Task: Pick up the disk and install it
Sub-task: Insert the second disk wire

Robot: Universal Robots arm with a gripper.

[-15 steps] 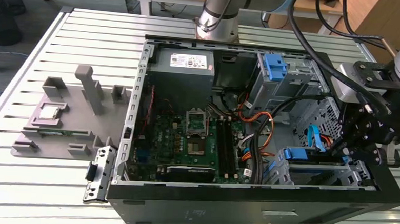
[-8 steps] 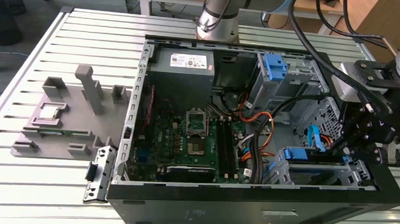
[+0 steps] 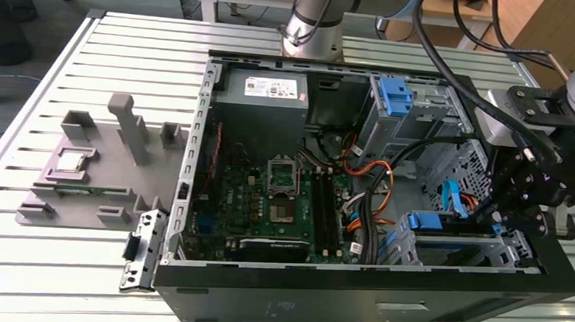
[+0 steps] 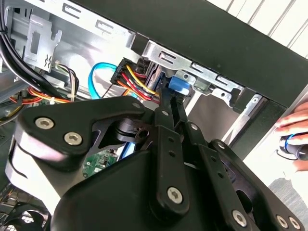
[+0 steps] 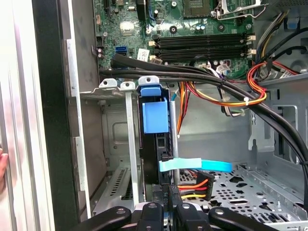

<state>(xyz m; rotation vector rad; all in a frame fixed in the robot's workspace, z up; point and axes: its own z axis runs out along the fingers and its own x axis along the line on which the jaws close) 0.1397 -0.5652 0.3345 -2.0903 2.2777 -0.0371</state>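
The disk (image 5: 153,154) stands on edge inside the lower drive cage of the open computer case, with a blue rail tab (image 5: 155,115) at its far end. In the exterior view the disk (image 3: 449,230) sits at the case's front right corner. My gripper (image 3: 504,225) hangs over the disk's cable end. In both wrist views the two black fingers run close together, and the gripper (image 4: 171,98) looks shut with its tips at the disk's edge. Whether they pinch it is hidden. A light blue flat cable (image 5: 195,165) and a red-yellow power plug (image 5: 192,185) lie beside the tips.
The case's black front wall (image 3: 359,301) and the metal cage (image 5: 122,144) hem in the disk. Cable bundles (image 5: 211,82) cross above the motherboard (image 3: 266,197). A grey fixture (image 3: 100,166) sits at the exterior view's left. A person's hand (image 4: 294,137) is just outside the case.
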